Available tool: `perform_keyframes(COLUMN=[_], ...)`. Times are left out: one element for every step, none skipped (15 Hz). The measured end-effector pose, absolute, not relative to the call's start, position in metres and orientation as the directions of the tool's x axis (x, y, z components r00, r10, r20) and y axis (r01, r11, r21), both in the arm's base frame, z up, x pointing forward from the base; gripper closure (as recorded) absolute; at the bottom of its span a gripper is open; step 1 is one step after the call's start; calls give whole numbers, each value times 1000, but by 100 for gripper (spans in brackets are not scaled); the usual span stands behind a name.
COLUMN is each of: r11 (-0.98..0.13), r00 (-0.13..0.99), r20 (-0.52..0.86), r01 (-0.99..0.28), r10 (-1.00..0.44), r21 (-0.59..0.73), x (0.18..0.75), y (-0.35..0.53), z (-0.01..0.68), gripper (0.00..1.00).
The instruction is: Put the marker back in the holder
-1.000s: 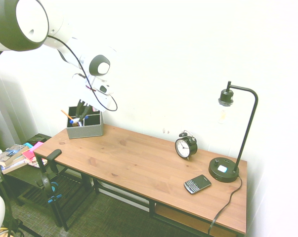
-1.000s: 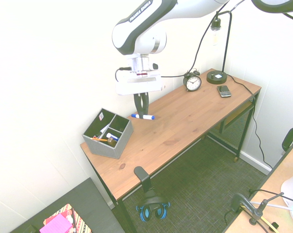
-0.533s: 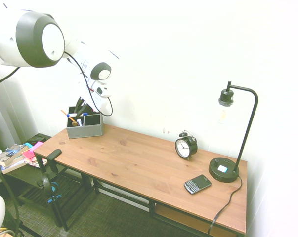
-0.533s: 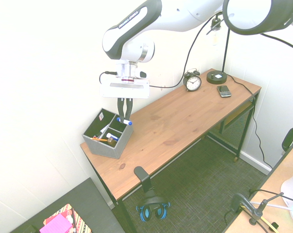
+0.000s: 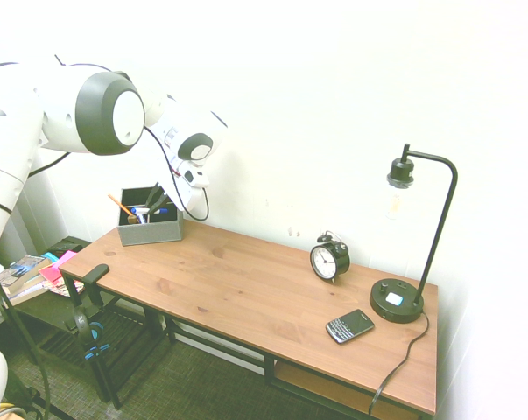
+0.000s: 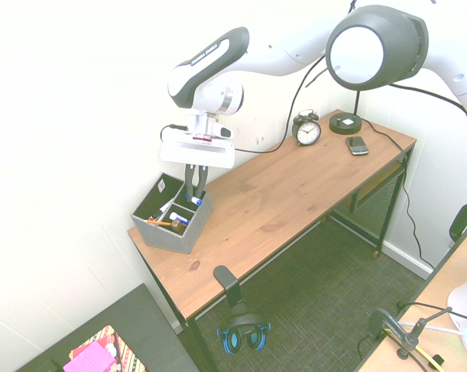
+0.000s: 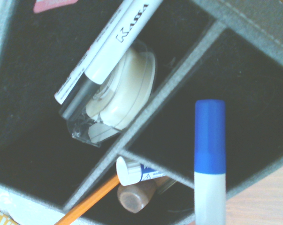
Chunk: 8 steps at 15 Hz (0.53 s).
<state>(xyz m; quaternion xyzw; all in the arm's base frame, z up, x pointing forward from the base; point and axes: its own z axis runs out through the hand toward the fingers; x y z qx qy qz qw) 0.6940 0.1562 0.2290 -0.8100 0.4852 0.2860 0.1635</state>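
I have the blue-capped marker [image 7: 210, 136] pinched in my gripper [image 6: 194, 194] over the holder's [image 6: 168, 235] compartment nearest the clock, beside a white marker [image 7: 125, 40] printed "Kaba", below "FRANKA EMIKA" on my arm [image 6: 210, 58].

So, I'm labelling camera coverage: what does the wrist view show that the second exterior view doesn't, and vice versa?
Only wrist: a clear tape dispenser in the organiser, and printed lettering on a white marker.
Only second exterior: alarm clock, phone, headphones.
Both: the organiser, the orange pencil and the blue-capped marker.
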Motion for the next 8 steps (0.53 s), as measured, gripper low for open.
perform_keyframes(r11=[-477,-479,-480,-479,-479,-478,-478,-479], r00=[363,363,363,363,363,364,365,366], r20=[-626,-629,-630,-630,-630,-629,-628,-627], r01=[-879,-877,-877,-877,-878,-878,-878,-878], r10=[-690,-688,-687,-686,-686,-687,-687,-687], r21=[16,19,19,16,15,14,14,12], x=[696,697,699,700,702,703,704,705], y=[155,155,155,154,154,154,153,153], z=[226,224,223,222,221,220,219,218], gripper=[0,0,0,0,0,0,0,0])
